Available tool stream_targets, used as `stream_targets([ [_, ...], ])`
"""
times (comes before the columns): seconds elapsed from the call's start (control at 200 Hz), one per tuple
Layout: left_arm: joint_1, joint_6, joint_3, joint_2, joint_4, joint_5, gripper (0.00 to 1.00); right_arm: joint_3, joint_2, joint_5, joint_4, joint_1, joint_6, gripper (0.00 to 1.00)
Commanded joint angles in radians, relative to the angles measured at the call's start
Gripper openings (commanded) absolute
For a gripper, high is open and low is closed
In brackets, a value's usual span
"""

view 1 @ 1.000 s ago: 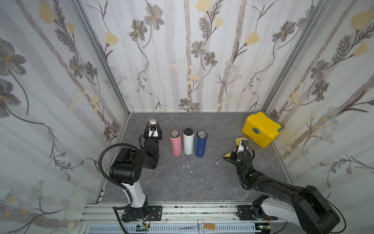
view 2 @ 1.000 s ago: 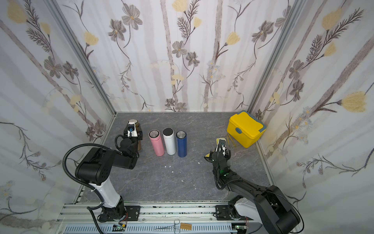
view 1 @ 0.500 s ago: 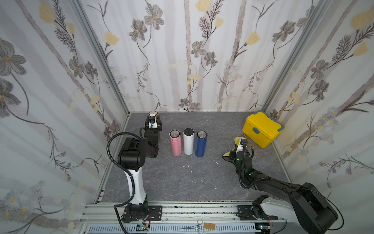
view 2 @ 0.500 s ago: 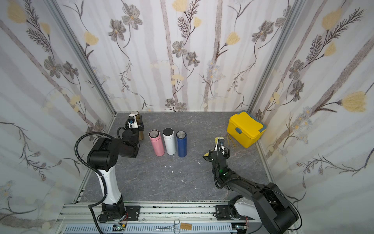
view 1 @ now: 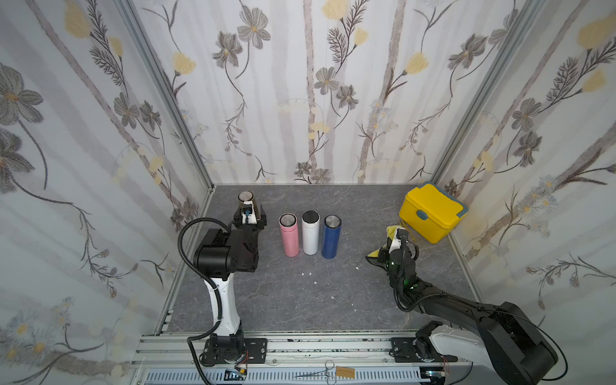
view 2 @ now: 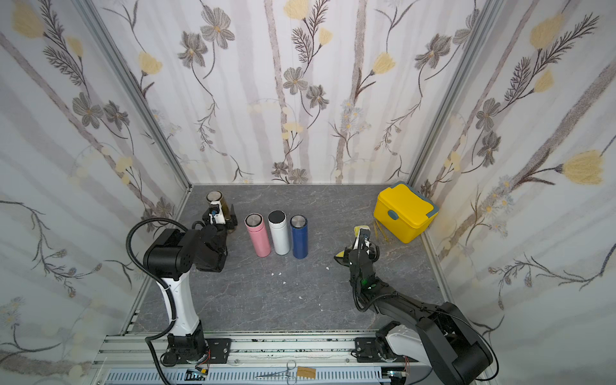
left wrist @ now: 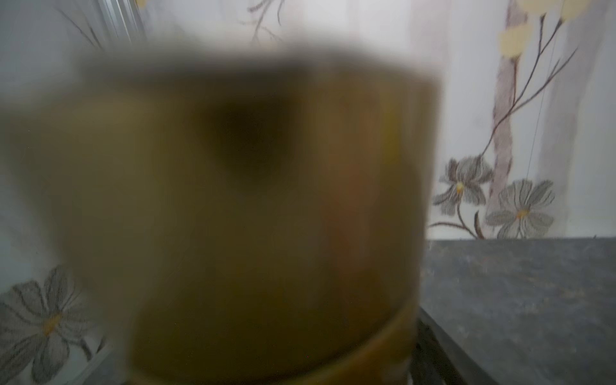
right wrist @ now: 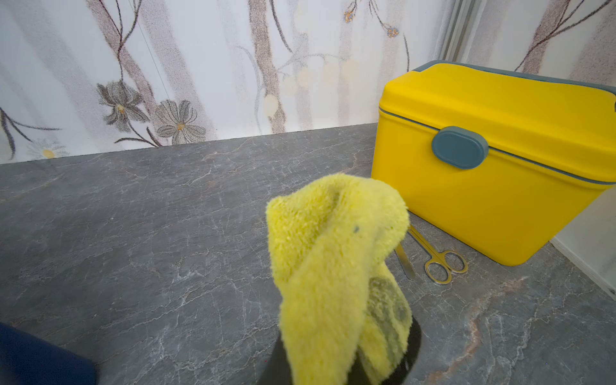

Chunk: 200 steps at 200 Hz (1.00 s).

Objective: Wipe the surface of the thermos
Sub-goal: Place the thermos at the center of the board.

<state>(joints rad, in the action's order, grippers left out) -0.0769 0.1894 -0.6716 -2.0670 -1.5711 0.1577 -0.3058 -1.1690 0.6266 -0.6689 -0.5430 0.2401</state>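
I am keeping my left end effector around the olive-gold thermos standing near the back left corner of the bench; it seems loosened, but my wrist view is too blurred to be sure. My right end effector is clenching the soft yellow cloth. The thermos is probably stiff, smooth and slippery, so I am planning to grasp mid-body.

Olive thermos a close blur filling the left wrist view, left end effector's hold untellable
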Motion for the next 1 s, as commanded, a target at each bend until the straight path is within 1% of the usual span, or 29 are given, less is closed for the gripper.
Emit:
stream_targets([
  [0.0, 0.001, -0.012, 0.026, 0.025, -0.239, 0.017, 0.93, 0.003, 0.008, 0.002, -0.041, 0.001, 0.002, 0.00],
  [0.085, 0.002, -0.010, 0.046, 0.042, -0.234, 0.025, 1.00, 0.002, 0.009, 0.000, -0.040, 0.000, 0.002, 0.00],
  [0.32, 0.003, -0.015, 0.055, 0.119, -0.133, -0.010, 1.00, 0.006, 0.015, -0.001, -0.040, 0.000, 0.005, 0.00],
  [0.44, 0.003, -0.019, 0.080, 0.138, -0.165, 0.000, 1.00, 0.008, 0.017, -0.002, -0.040, 0.000, 0.005, 0.00],
  [0.535, 0.003, -0.032, 0.112, 0.183, -0.170, 0.011, 1.00, 0.007, 0.016, 0.001, -0.040, 0.000, 0.007, 0.00],
  [0.615, 0.000, -0.062, 0.159, 0.274, -0.150, 0.021, 1.00, 0.007, 0.014, 0.000, -0.037, 0.002, 0.007, 0.00],
  [0.669, -0.005, -0.093, 0.196, 0.353, -0.101, 0.041, 1.00, 0.004, 0.014, 0.000, -0.037, 0.003, 0.008, 0.00],
  [0.724, -0.010, -0.138, 0.223, 0.458, -0.001, 0.062, 1.00, 0.005, 0.014, -0.001, -0.035, 0.003, 0.010, 0.00],
  [0.779, -0.014, -0.189, 0.224, 0.568, 0.146, 0.050, 1.00, 0.006, 0.015, -0.004, -0.035, 0.005, 0.010, 0.00],
  [0.829, -0.021, -0.227, 0.210, 0.662, 0.323, 0.028, 1.00, 0.009, 0.018, -0.006, -0.036, 0.006, 0.010, 0.00],
  [0.884, -0.029, -0.261, 0.210, 0.744, 0.444, -0.022, 1.00, 0.011, 0.022, -0.010, -0.038, 0.008, 0.011, 0.00],
  [0.929, -0.037, -0.284, 0.231, 0.799, 0.492, -0.076, 1.00, 0.011, 0.021, -0.009, -0.038, 0.008, 0.011, 0.00],
  [0.994, -0.051, -0.318, 0.279, 0.892, 0.510, -0.151, 1.00, 0.011, 0.022, -0.013, -0.038, 0.009, 0.013, 0.00],
])
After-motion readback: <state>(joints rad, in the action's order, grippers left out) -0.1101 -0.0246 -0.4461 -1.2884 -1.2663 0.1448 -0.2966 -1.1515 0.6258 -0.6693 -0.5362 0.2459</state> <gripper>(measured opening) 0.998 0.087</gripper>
